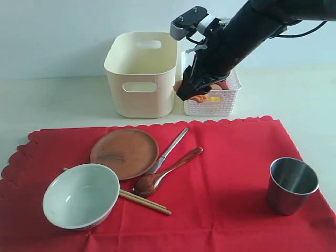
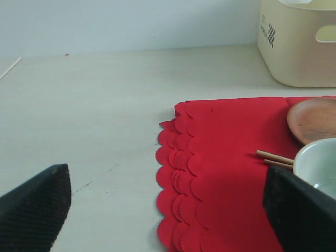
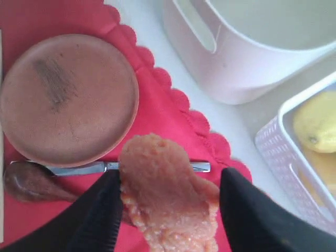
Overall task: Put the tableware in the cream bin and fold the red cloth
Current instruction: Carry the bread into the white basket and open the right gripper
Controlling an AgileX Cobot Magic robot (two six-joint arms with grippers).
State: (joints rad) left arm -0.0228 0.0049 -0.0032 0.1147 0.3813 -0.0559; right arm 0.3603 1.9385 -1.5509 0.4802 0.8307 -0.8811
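Right gripper (image 3: 170,210): jaws part-open, clamping lumpy pink slab (image 3: 157,178), possibly meat, above edge of red scalloped fabric cloth (image 1: 226,178). Left gripper (image 2: 168,210): jaws wide, empty.

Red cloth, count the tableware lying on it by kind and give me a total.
Bowl: 1
Plate: 1
Steel cup: 1
Wooden spoon: 1
Metal utensil: 1
Chopsticks: 1 pair
Total: 6 on the red cloth, counting the pair as one.
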